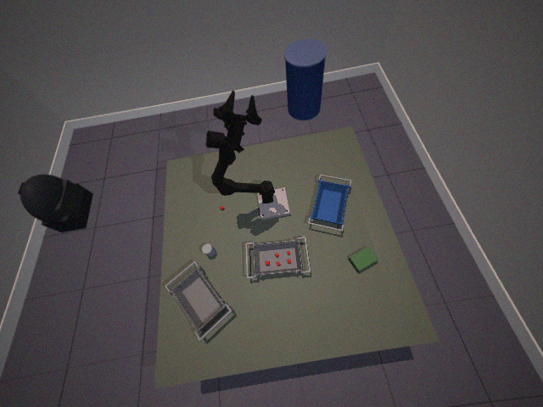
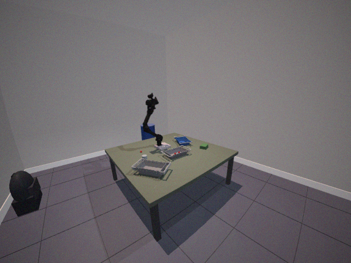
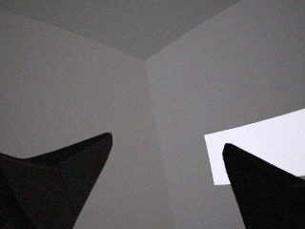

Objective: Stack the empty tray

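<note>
The loaded grey tray (image 1: 276,245) (image 2: 173,156) stands upright mid-table with several small red blocks (image 1: 278,264) (image 2: 175,153) on its floor. Its left wire bar (image 1: 248,263) and right wire bar (image 1: 307,256) both stick out past its ends, leaving the top open. The empty grey tray (image 1: 200,299) (image 2: 149,171) stands upright and skewed at the lower left in the top view, its bars also out over its ends. My gripper (image 1: 242,94) (image 2: 153,96) (image 3: 168,144) is open and empty, raised high above the arm's base, away from both trays. Only walls show between its fingers in the wrist view.
A blue tray (image 1: 330,203) (image 2: 182,140) stands right of the arm's pale base plate (image 1: 280,205) (image 2: 162,146). A green block (image 1: 363,258) (image 2: 203,146) lies at right. A white cylinder (image 1: 208,249) (image 2: 144,156) stands near the empty tray; a loose red block (image 1: 221,208) (image 2: 140,151) lies behind it.
</note>
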Controlling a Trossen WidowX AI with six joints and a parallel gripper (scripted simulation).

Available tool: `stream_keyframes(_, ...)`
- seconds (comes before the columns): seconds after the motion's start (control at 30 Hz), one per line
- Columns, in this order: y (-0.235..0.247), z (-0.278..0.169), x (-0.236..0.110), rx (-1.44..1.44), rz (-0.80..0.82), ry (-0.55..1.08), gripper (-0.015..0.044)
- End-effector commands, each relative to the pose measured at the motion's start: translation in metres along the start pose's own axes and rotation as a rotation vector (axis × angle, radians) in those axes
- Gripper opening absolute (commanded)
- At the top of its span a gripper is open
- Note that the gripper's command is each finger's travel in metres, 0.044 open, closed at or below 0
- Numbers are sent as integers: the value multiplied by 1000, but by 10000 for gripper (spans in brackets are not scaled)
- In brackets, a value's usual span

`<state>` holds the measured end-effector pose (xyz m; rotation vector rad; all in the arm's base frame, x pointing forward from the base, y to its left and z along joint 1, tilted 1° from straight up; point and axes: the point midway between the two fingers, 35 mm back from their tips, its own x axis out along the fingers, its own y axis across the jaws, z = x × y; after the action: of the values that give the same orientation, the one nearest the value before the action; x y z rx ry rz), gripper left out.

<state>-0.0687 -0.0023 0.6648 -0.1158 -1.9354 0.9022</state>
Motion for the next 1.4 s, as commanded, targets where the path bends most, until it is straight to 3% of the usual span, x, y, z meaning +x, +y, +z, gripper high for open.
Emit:
stream_keyframes(0.0, 0, 0, 0, 0, 0, 0, 374)
stream_keyframes(0.23, 1, -1, 0, 2, 0, 6, 190)
stream_keyframes(0.37, 27, -25, 10, 32, 52, 130, 87)
stream_keyframes(0.6, 108, -97, 23, 97, 269, 411, 87)
stream_keyframes(0.87, 169, -188, -11, 173, 399, 770, 87)
stream_keyframes(1.1, 207, -266, -79, 244, 486, 1122, 87)
stream_keyframes(1.37, 219, -335, -194, 332, 493, 1566, 87)
